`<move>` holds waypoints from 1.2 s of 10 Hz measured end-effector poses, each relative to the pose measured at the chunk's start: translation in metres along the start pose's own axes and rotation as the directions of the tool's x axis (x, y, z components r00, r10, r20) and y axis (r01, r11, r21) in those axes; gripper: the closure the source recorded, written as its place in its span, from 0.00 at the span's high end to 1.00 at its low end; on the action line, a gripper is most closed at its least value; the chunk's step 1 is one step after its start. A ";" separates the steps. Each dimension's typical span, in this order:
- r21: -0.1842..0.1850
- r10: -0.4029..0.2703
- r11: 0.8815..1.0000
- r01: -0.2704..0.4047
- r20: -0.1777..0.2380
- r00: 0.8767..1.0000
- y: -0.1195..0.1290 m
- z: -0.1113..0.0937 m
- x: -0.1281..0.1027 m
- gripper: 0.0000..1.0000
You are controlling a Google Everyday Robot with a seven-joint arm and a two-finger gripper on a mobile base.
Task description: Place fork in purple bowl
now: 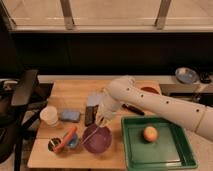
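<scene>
Fork (94, 132) hangs slanted from the end effector (101, 120), its long axis running down-left so the lower tip sits over the purple bowl (97, 139) on the counter (75, 95). Bowl lies directly below and slightly left of the end effector (closed on the fork's upper end, apparently).

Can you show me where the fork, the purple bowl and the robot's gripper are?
fork (93, 134): camera view, middle of its thin shaft over the bowl.
purple bowl (103, 145): camera view, bare inner wall.
gripper (101, 120): camera view, its tip above the bowl's rim.
</scene>
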 end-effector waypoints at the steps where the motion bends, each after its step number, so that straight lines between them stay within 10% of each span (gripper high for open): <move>1: -0.005 0.001 1.000 -0.001 0.005 1.000 0.001 0.003 -0.002 0.24; 5: -0.019 0.005 1.000 -0.004 0.029 1.000 0.006 0.014 -0.008 0.60; 12: -0.034 0.003 0.999 -0.001 0.061 0.998 0.009 0.027 -0.015 0.61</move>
